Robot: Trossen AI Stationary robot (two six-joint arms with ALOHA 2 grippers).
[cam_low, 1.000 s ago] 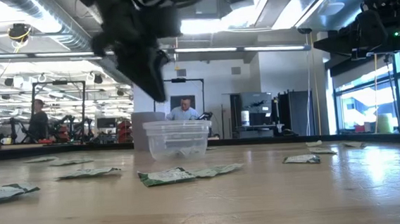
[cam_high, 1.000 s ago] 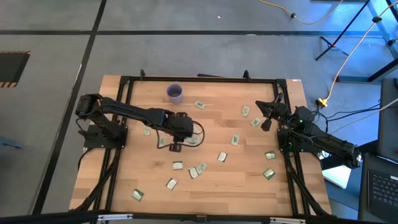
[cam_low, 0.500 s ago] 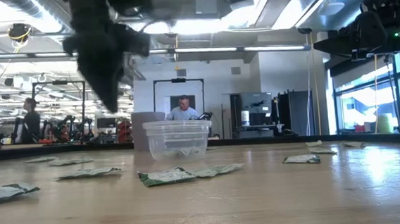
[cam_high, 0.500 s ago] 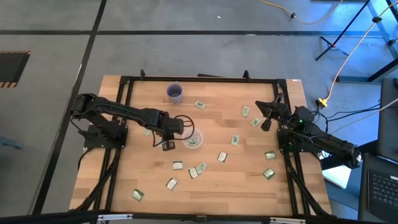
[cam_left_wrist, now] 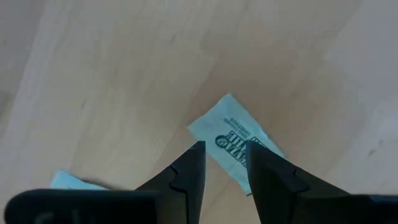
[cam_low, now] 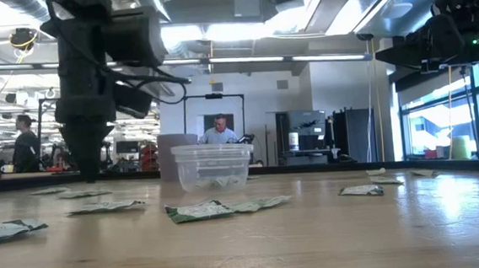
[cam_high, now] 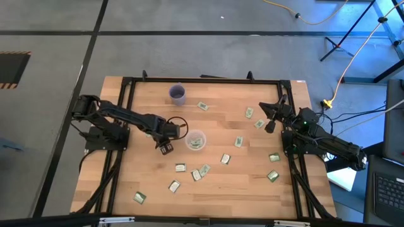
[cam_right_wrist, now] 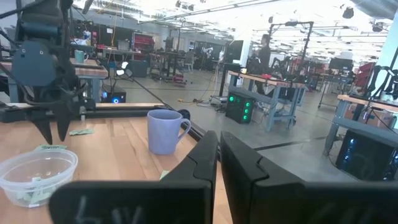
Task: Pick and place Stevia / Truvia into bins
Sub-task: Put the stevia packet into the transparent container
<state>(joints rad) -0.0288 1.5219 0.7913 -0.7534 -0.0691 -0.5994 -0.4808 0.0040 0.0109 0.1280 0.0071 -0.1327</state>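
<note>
Many sachets (cam_high: 180,168) lie scattered on the table (cam_high: 126,170); print unreadable. Left gripper (cam_high: 165,147), fingers slightly apart, empty, hovers over one sachet (cam_left_wrist: 239,138), beside the clear cup (cam_high: 196,140) holding a few. Purple mug (cam_high: 178,94) stands farther back. Right gripper (cam_high: 270,120) nearly closed, empty, at table's edge.

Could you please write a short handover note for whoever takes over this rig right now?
Left gripper: beside the clear cup, low over a sachet, jaws slightly apart, holding nothing.
Right gripper: parked at the table's right edge, jaws nearly together, empty.
Done: a few sachets lie in the clear cup.
Left: many sachets are scattered over the table, and the purple cup stands at the far side.
</note>
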